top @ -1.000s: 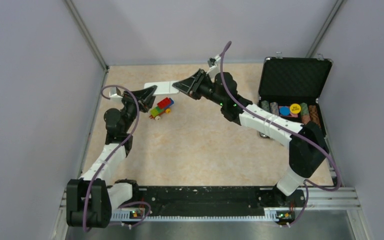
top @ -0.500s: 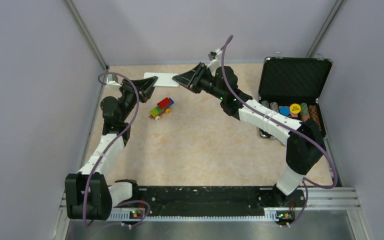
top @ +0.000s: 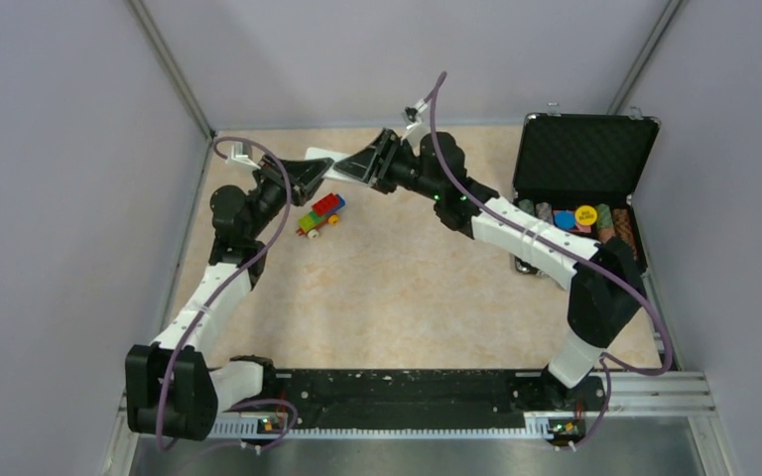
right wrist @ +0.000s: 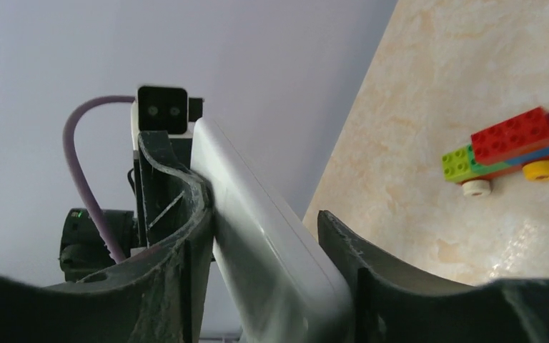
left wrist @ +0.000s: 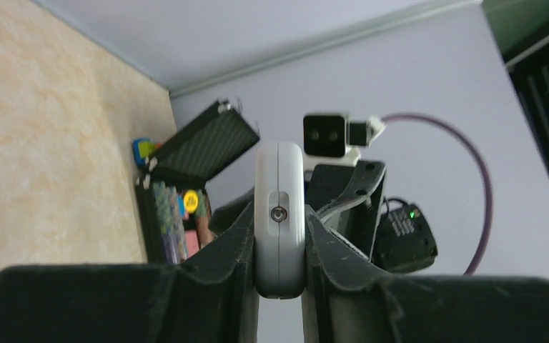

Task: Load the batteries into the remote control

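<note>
The remote control [top: 323,159], a flat light-grey handset, is held in the air over the back left of the table between my two grippers. My left gripper [top: 308,173] is shut on one end; the left wrist view shows that end [left wrist: 279,214] edge-on, pinched between both fingers of the left gripper [left wrist: 279,250]. My right gripper [top: 359,164] is letting go of the other end. In the right wrist view the remote [right wrist: 257,229] lies slanted between the right gripper's [right wrist: 263,207] fingers. No batteries are in view.
A colourful toy-brick train [top: 319,213] lies on the table just below the held remote and shows in the right wrist view [right wrist: 515,146]. An open black case [top: 580,159] with round coloured chips stands at the back right. Grey walls close in the table's sides.
Both grippers kept the remote in nearly the same place and drew a little closer together. The remote now sits tilted between them. The train has not moved.
</note>
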`<state>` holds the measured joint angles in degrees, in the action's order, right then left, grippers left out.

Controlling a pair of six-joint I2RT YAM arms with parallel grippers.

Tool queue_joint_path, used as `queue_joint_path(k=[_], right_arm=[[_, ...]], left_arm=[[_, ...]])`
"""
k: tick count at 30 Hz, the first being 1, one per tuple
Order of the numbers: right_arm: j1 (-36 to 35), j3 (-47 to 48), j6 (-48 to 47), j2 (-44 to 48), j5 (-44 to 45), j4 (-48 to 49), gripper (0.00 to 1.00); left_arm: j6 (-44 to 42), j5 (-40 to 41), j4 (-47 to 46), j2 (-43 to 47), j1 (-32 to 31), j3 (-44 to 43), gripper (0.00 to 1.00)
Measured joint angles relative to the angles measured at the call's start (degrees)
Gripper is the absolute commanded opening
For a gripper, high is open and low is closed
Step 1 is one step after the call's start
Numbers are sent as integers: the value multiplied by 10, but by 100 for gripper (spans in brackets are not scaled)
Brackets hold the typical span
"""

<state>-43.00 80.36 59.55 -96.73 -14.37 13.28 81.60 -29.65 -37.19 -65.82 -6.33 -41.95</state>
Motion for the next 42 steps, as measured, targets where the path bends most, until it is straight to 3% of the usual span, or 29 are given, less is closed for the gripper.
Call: queue_joint_path(k=[3,8,16,23,31,34,38,42], right_arm=[[-7,-6,-11,5,-22,-20,69],[-3,-41,-23,40,-50,-46,79],[44,-107,-84,137,-113,-68,81],[69,-110,-196,160,-253,-65,79],[69,-63,-278,129,-398,-78,60],[69,-56,-295,122,-421,-85,43],[69,-49,-304,110,-439,-92,34],[69,-49,-306,104,-450,-95,15]], left_arm=[[-22,-15,27,9,-13,-1,0],[-70,-45,76,33,-23,-8,0],[-132,-119,88,59,-24,-31,0],[-169,-207,90,57,-18,-78,0],[-182,-302,90,23,-18,-118,0],[-198,-323,108,18,-18,-122,0],[-217,-332,129,18,-19,-127,0],[-231,-337,143,14,-18,-128,0]])
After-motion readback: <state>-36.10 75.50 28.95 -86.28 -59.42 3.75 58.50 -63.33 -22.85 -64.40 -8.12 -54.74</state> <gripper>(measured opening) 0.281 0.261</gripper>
